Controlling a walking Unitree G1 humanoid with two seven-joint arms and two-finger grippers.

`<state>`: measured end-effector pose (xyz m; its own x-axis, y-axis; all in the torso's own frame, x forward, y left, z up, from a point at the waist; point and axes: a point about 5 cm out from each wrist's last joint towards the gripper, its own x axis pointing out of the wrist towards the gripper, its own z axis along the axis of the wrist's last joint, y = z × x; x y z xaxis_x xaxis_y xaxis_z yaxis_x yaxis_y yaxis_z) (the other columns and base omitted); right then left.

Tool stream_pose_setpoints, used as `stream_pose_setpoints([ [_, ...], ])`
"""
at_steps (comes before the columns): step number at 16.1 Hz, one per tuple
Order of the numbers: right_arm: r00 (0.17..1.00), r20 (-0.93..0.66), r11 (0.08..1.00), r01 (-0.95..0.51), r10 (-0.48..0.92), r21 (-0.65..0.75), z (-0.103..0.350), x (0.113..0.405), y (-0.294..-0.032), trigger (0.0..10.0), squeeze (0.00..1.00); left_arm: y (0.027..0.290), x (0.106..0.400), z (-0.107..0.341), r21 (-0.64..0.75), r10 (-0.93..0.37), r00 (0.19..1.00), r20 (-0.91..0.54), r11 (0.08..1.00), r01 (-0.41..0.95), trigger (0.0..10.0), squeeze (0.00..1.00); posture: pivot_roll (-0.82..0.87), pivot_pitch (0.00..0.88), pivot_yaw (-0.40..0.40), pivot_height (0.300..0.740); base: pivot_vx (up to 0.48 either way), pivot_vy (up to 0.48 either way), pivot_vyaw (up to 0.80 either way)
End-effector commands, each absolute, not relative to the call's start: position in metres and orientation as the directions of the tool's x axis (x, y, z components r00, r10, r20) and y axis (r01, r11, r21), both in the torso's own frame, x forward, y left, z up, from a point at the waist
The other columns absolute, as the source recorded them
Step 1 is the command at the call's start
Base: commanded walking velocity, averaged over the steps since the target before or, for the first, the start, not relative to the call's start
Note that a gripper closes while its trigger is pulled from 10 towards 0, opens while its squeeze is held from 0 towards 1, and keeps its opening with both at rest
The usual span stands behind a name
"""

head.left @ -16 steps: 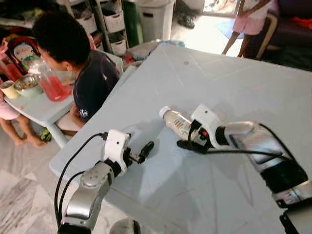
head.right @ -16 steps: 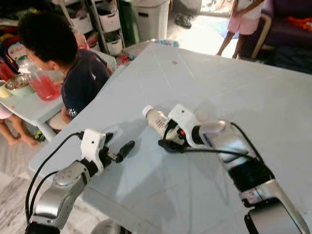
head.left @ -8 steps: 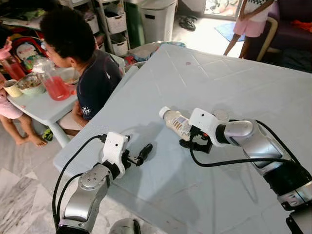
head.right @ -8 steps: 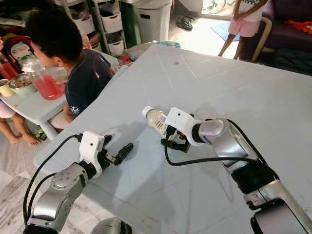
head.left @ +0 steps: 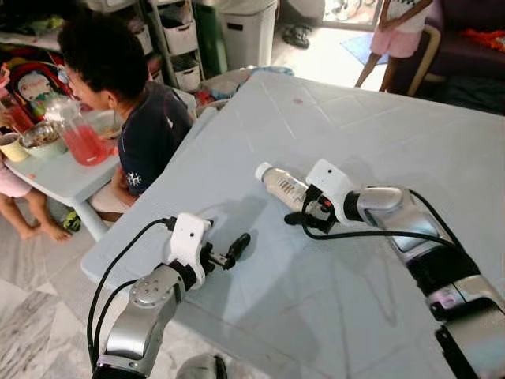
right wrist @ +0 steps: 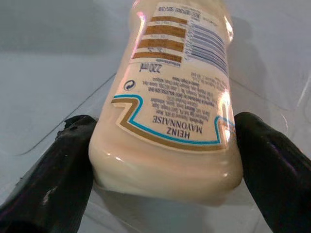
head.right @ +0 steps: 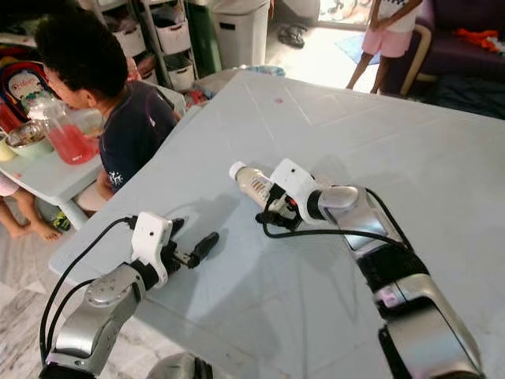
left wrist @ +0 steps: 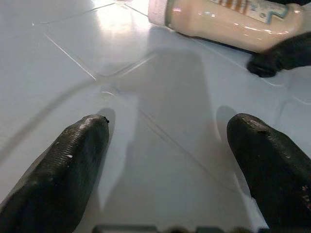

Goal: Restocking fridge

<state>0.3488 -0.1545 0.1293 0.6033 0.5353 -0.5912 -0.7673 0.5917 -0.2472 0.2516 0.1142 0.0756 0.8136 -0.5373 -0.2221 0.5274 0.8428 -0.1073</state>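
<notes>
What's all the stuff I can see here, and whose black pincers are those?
mayonnaise bottle: one, cream with white cap, lying on its side on the table
table: one, pale blue, large, in front of the robot
small table: one, white, at far left
jug: one, clear with red drink, on the small table
bowl: one, beside the jug
bin: one, grey, beyond the table
people: three, one in a dark top seated at the small table
right tool: black fingers either side of the bottle's base
left tool: black, open, low over the table near its edge
</notes>
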Motion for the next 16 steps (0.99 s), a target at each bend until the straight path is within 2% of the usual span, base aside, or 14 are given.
stream_pose_setpoints([
  [1, 0.679, -0.575, 0.683, -0.682, 0.456, -0.264, 0.134, 0.358, -0.167, 10.0, 0.0, 0.115, 0.249, 0.074, -0.096, -0.54, 0.806, -0.242, 0.84, 0.534, 10.0, 0.0, -0.05, 0.086, 0.072, 0.74, 0.0, 0.0, 0.0],
  [3, 0.732, -0.524, 0.731, -0.627, 0.435, -0.269, 0.145, 0.37, -0.167, 10.0, 0.0, 0.115, 0.25, 0.074, -0.095, -0.541, 0.805, -0.243, 0.839, 0.535, 10.0, 0.0, -0.05, 0.085, 0.074, 0.74, 0.0, 0.0, 0.0],
  [4, 0.732, -0.524, 0.731, -0.627, 0.435, -0.269, 0.145, 0.37, -0.167, 10.0, 0.0, 0.115, 0.25, 0.074, -0.095, -0.541, 0.805, -0.243, 0.839, 0.535, 10.0, 0.0, -0.05, 0.085, 0.074, 0.74, 0.0, 0.0, 0.0],
  [5, 0.734, -0.523, 0.736, -0.623, 0.433, -0.266, 0.144, 0.37, -0.167, 2.6, 0.0, 0.115, 0.25, 0.074, -0.095, -0.542, 0.805, -0.243, 0.839, 0.536, 10.0, 0.0, -0.05, 0.084, 0.074, 0.74, 0.0, 0.0, 0.0],
  [6, 0.741, -0.521, 0.746, -0.612, 0.424, -0.263, 0.139, 0.371, -0.169, 0.0, 0.0, 0.113, 0.251, 0.074, -0.095, -0.545, 0.803, -0.242, 0.836, 0.54, 10.0, 0.0, -0.05, 0.084, 0.075, 0.74, 0.0, 0.0, 0.0],
  [9, 0.742, -0.511, 0.716, -0.629, 0.435, -0.304, 0.134, 0.369, -0.17, 0.0, 0.0, 0.113, 0.25, 0.075, -0.094, -0.545, 0.802, -0.243, 0.837, 0.54, 10.0, 0.0, -0.04, 0.082, 0.072, 0.74, 0.0, 0.0, 0.0],
  [10, 0.704, -0.519, 0.624, -0.694, 0.485, -0.359, 0.129, 0.362, -0.168, 0.0, 0.0, 0.114, 0.25, 0.074, -0.093, -0.542, 0.804, -0.244, 0.838, 0.537, 10.0, 0.0, -0.04, 0.082, 0.071, 0.74, 0.0, 0.0, 0.0],
  [12, 0.686, -0.53, 0.589, -0.717, 0.498, -0.374, 0.128, 0.358, -0.171, 0.0, 0.0, 0.113, 0.249, 0.074, -0.094, -0.543, 0.803, -0.244, 0.838, 0.538, 10.0, 0.0, -0.04, 0.08, 0.071, 0.74, 0.0, 0.0, 0.0],
  [16, 0.705, -0.495, 0.576, -0.705, 0.507, -0.415, 0.132, 0.352, -0.184, 0.0, 0.0, 0.113, 0.249, 0.074, -0.09, -0.546, 0.802, -0.244, 0.836, 0.541, 10.0, 0.0, -0.05, 0.081, 0.071, 0.74, 0.0, 0.0, 0.0],
])
